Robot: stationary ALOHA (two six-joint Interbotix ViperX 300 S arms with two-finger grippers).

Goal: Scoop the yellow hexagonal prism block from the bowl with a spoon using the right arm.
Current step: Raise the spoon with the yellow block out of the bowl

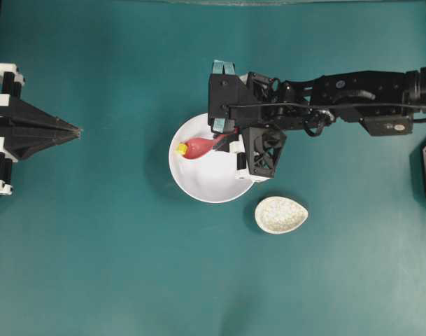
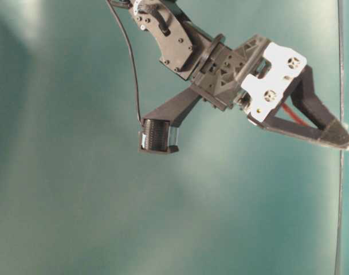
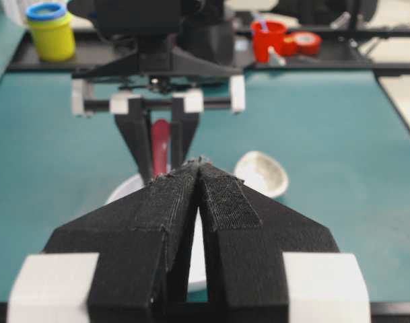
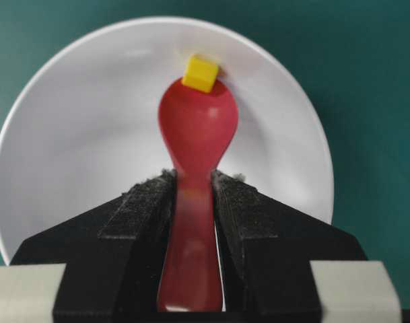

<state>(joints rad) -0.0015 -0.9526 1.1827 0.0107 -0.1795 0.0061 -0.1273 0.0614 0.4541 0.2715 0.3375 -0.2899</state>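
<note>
The white bowl (image 1: 199, 194) (image 4: 77, 134) sits mid-table. My right gripper (image 1: 224, 142) (image 4: 193, 178) is shut on the handle of the red-pink spoon (image 1: 199, 147) (image 4: 198, 124), whose scoop points left inside the bowl. The yellow hexagonal prism block (image 1: 181, 148) (image 4: 200, 73) lies at the far tip of the scoop, touching its edge near the bowl's wall. I cannot tell whether it rests on the scoop's lip or just beyond it. Far to the left, my left gripper (image 1: 76, 130) (image 3: 200, 165) is shut on nothing and points toward the bowl (image 3: 127, 188).
A speckled oval spoon rest (image 1: 281, 214) (image 3: 260, 173) lies just to the lower right of the bowl. The right arm (image 1: 352, 98) stretches in from the right edge. A yellow tub (image 3: 51, 30) and a red cup (image 3: 268, 37) stand beyond the table's far edge.
</note>
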